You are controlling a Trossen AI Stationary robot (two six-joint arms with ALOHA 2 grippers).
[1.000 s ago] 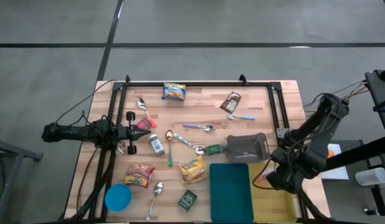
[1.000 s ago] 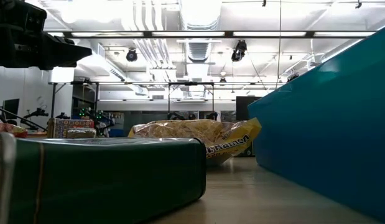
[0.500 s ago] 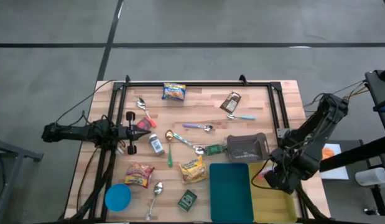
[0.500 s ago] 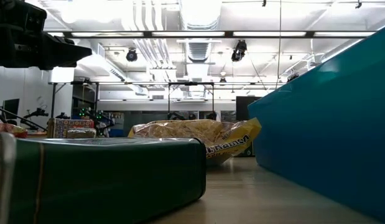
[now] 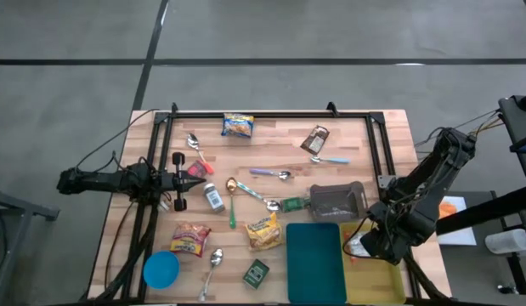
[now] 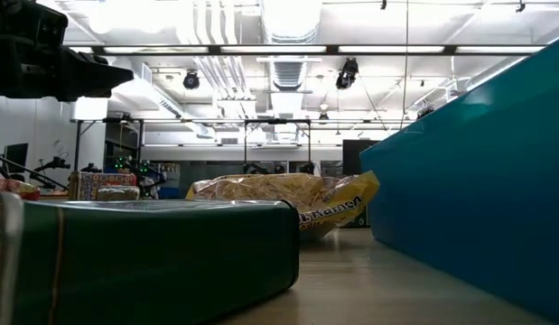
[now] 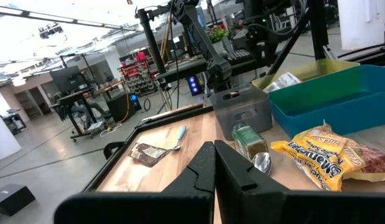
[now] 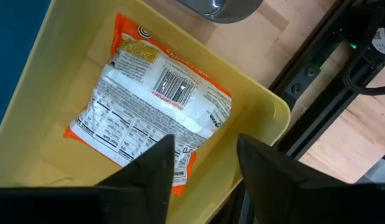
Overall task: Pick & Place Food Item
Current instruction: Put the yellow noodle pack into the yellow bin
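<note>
An orange-and-white snack packet (image 8: 152,102) with a black barcode lies in the yellow bin (image 8: 267,112) beside a teal bin (image 5: 313,259).

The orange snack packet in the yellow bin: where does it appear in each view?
High view: orange snack packet just shows beside the right end effector, in the yellow bin at the table's near right.
Low view: not in it.
Left wrist view: a pale packet in the far bin, probably the same one.
Right wrist view: centre, lying flat.
Shared landmark: the teal bin next to the yellow one.
</note>
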